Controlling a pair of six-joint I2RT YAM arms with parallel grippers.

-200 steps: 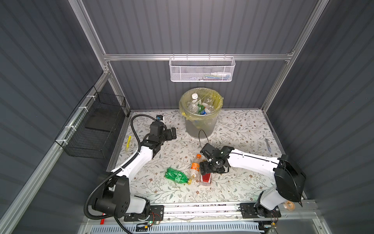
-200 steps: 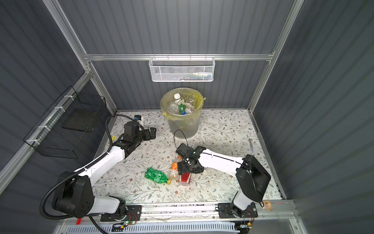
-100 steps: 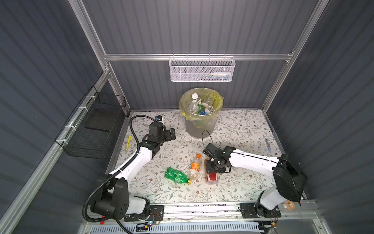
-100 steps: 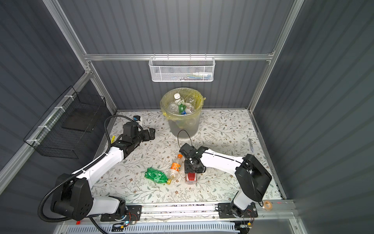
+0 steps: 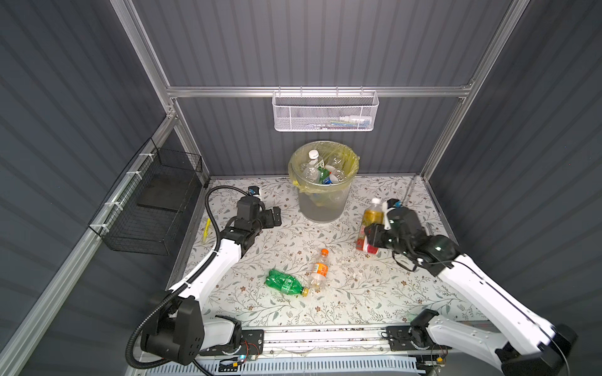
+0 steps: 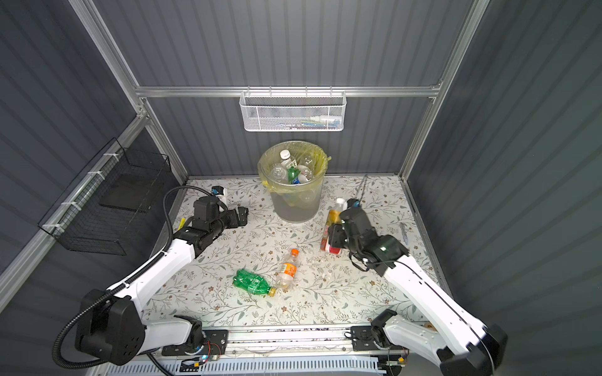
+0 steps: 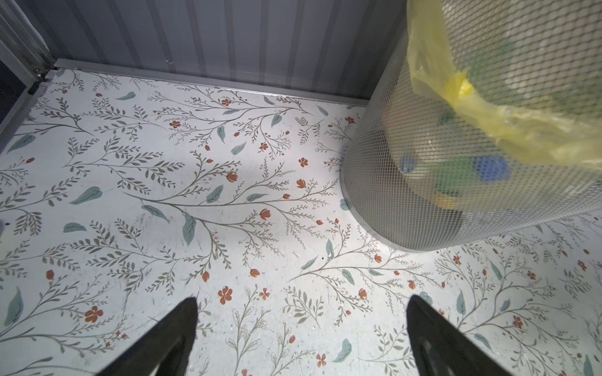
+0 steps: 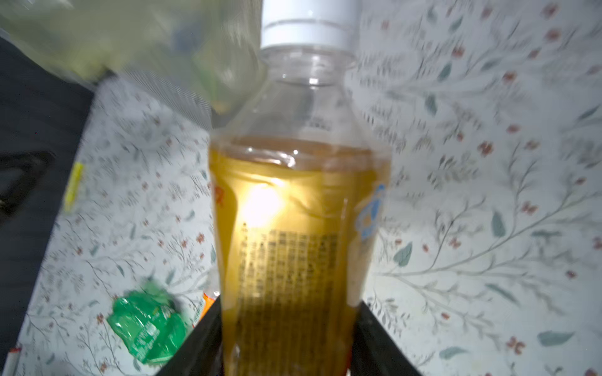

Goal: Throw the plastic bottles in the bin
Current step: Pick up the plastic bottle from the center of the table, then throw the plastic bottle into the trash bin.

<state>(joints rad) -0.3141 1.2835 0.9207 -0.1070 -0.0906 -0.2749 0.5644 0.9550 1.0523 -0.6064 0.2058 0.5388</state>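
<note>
My right gripper point(image 5: 370, 236) point(image 6: 333, 240) point(image 8: 290, 325) is shut on an amber plastic bottle point(image 5: 369, 221) point(image 6: 333, 221) point(image 8: 299, 211) with a white cap and a red label. It holds the bottle upright above the table, just right of the bin point(image 5: 322, 205) point(image 6: 296, 208). The bin is a grey bucket with a yellowish liner and has several bottles point(image 5: 321, 169) inside. A crushed green bottle point(image 5: 283, 282) point(image 6: 252, 282) point(image 8: 146, 325) and a clear bottle with an orange label point(image 5: 320, 270) point(image 6: 288, 270) lie mid-table. My left gripper point(image 5: 275, 216) point(image 6: 242, 216) point(image 7: 301, 312) is open and empty, left of the bin point(image 7: 423, 195).
A white mesh basket point(image 5: 325, 112) hangs on the back wall above the bin. A black wire basket point(image 5: 153, 201) hangs on the left wall. A yellow marker point(image 5: 206, 229) lies at the table's left edge, and a pen point(image 6: 404, 232) lies near its right edge.
My right gripper has shut on the amber bottle, lifted it off the table and carried it back and right, beside the bin. The left arm has barely moved.
</note>
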